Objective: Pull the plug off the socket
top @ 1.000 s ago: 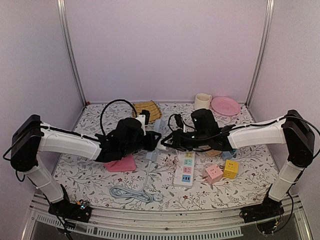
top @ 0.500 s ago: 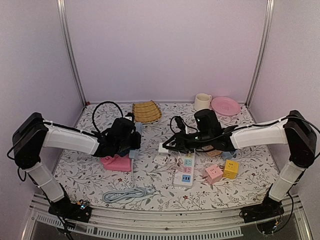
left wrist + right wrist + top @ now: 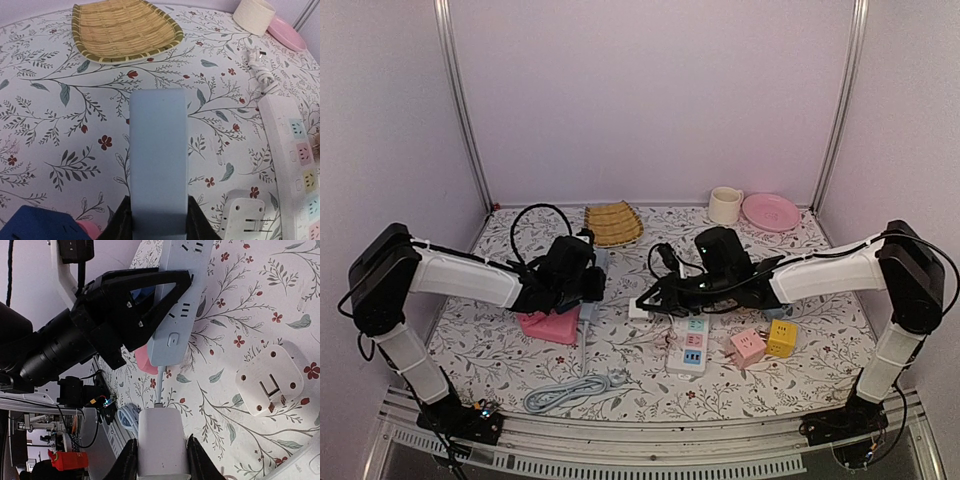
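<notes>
The left arm [image 3: 460, 278] and right arm [image 3: 825, 272] share white shells, black joints, looping black cables [image 3: 538, 206] and black fingers [image 3: 126, 462].

The floral-patterned worktop [image 3: 820, 375] carries the following items. A woven tray [image 3: 613, 222] lies far, left of centre. A cream cup [image 3: 724, 204] stands far right, just beside a pink plate [image 3: 771, 211]. A pink cube [image 3: 748, 347] and a yellow cube [image 3: 781, 338] are side by side, near right. A pink block [image 3: 555, 326] is at left, with a grey-blue power strip [image 3: 158, 165] held up by the left gripper just to its right. A coiled grey-blue cable [image 3: 570, 392] lies by the near edge.
</notes>
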Action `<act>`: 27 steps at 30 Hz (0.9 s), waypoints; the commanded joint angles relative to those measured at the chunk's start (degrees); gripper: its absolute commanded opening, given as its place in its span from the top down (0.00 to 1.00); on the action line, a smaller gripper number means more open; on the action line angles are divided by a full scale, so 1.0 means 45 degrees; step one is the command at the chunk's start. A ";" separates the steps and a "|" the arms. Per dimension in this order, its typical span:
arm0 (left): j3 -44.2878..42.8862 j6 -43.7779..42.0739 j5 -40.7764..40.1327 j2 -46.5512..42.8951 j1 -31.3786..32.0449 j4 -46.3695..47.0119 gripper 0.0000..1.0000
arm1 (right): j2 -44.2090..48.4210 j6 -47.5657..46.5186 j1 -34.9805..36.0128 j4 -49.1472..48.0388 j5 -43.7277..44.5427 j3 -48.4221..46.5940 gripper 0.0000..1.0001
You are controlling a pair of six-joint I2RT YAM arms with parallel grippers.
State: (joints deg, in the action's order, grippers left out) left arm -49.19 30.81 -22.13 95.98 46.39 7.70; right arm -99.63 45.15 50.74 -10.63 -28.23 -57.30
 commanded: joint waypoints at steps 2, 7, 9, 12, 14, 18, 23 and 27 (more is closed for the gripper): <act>-0.0750 -0.0044 0.1117 0.0697 0.0041 0.0034 1.00 | -0.1046 -0.0173 0.0568 -0.0001 0.0361 -0.0278 0.96; -0.1332 0.0124 0.1470 0.1347 0.0056 -0.0263 1.00 | -0.1761 -0.0293 0.0912 0.0193 0.0738 -0.0492 0.95; -0.1550 0.0125 0.1528 0.1563 0.0044 -0.0417 1.00 | -0.1919 -0.0407 0.0981 0.0381 0.0899 -0.0572 0.93; -0.1719 0.0119 0.1576 0.1657 0.0045 -0.0553 0.92 | -0.2013 -0.0601 0.1041 0.0747 0.1243 -0.0634 0.89; -0.1740 0.0122 0.1607 0.1644 0.0029 -0.0560 0.89 | -0.2024 -0.0750 0.1080 0.1079 0.1489 -0.0730 0.82; -0.1820 0.0073 0.1617 0.1605 0.0038 -0.0651 0.77 | -0.1947 -0.1105 0.1183 0.1774 0.2087 -0.0978 0.65; -0.1947 -0.0045 0.1656 0.1360 0.0053 -0.0806 0.63 | -0.1561 -0.1394 0.1244 0.2301 0.2608 -0.1141 0.50; -0.2037 -0.0134 0.1685 0.1008 0.0060 -0.0924 0.55 | -0.1242 -0.1598 0.1261 0.2696 0.2912 -0.1243 0.41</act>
State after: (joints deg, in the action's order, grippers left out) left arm -56.73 31.05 -14.92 103.02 46.39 3.84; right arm -107.70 39.68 55.99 -1.50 -18.02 -61.39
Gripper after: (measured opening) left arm 0.421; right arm 0.565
